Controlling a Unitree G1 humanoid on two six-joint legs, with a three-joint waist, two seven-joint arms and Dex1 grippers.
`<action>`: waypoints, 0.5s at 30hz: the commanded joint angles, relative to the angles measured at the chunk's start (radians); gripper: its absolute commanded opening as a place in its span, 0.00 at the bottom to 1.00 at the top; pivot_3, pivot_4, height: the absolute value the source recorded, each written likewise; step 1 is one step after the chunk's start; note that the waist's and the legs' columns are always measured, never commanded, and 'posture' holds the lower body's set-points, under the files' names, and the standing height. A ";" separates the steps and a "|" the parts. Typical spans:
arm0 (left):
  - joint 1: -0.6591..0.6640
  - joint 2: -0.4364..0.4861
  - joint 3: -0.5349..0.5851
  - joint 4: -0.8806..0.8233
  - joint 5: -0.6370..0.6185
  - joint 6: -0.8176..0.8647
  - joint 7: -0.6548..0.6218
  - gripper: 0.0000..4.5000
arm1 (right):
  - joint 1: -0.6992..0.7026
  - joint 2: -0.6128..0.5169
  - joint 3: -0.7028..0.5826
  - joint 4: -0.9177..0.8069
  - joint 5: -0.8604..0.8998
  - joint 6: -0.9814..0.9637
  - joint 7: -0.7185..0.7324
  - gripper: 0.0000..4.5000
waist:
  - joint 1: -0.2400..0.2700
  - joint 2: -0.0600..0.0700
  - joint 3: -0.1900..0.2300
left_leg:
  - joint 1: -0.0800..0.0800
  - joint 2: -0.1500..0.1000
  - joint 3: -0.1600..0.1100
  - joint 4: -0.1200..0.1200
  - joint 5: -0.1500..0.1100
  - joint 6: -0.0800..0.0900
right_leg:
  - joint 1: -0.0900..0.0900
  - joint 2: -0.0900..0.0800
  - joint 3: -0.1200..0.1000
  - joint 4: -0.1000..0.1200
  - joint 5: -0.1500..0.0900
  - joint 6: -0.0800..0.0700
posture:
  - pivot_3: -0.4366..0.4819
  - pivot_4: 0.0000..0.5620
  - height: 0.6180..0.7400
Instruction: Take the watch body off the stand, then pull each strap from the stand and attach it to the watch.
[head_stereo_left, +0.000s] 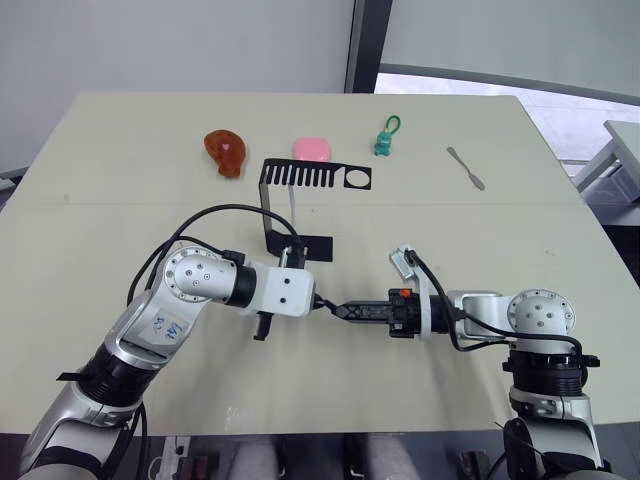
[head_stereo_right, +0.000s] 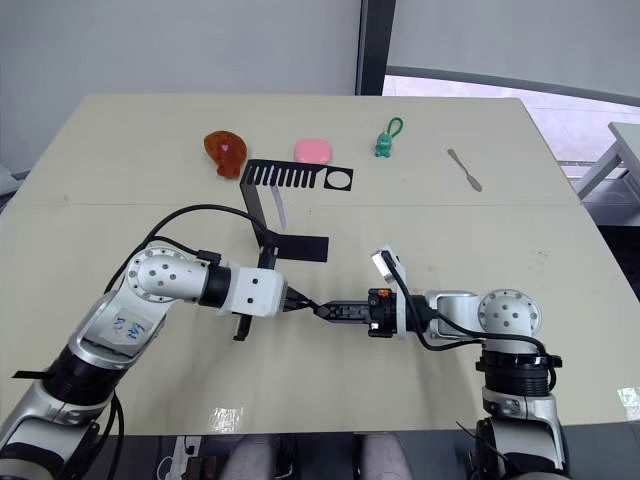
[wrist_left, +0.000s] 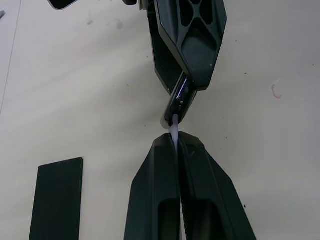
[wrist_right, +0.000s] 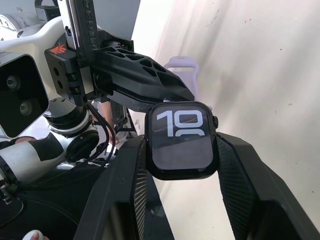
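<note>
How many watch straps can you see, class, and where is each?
2. One strap is pinched in the left gripper, meeting the watch body; the other hangs on the stand.

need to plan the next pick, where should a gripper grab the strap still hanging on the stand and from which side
Probably the lower free end of the strap, since it hangs thin and straight under the comb-slotted top of the stand. Come from the robot's side, fingers closing on its flat faces, then pull down and out. The stand's upright sits close on the left, so approaching from there looks blocked.
</note>
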 joint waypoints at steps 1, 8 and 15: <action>-0.021 -0.017 0.012 -0.065 -0.041 -0.009 0.003 0.00 | -0.016 0.023 0.020 -0.027 0.007 0.003 0.004 0.34 | 0.000 0.000 0.000 | 0.000 0.000 0.000 0.000 0.000 0.000 | 0.000 0.000 0.000 0.000 0.000 0.000 | 0.48 0.27 1.00; -0.013 -0.008 0.017 -0.083 -0.046 0.002 0.003 0.00 | -0.013 0.029 0.014 -0.022 -0.011 0.013 -0.002 0.34 | 0.000 0.000 0.000 | 0.000 0.000 0.000 0.000 0.000 0.000 | 0.000 0.000 0.000 0.000 0.000 0.000 | 0.48 0.27 1.00; -0.007 -0.004 0.018 -0.088 -0.047 0.004 0.003 0.00 | -0.016 0.032 0.008 -0.019 -0.020 0.013 0.004 0.34 | 0.000 0.000 0.000 | 0.000 0.000 0.000 0.000 0.000 0.000 | 0.000 0.000 0.000 0.000 0.000 0.000 | 0.48 0.27 1.00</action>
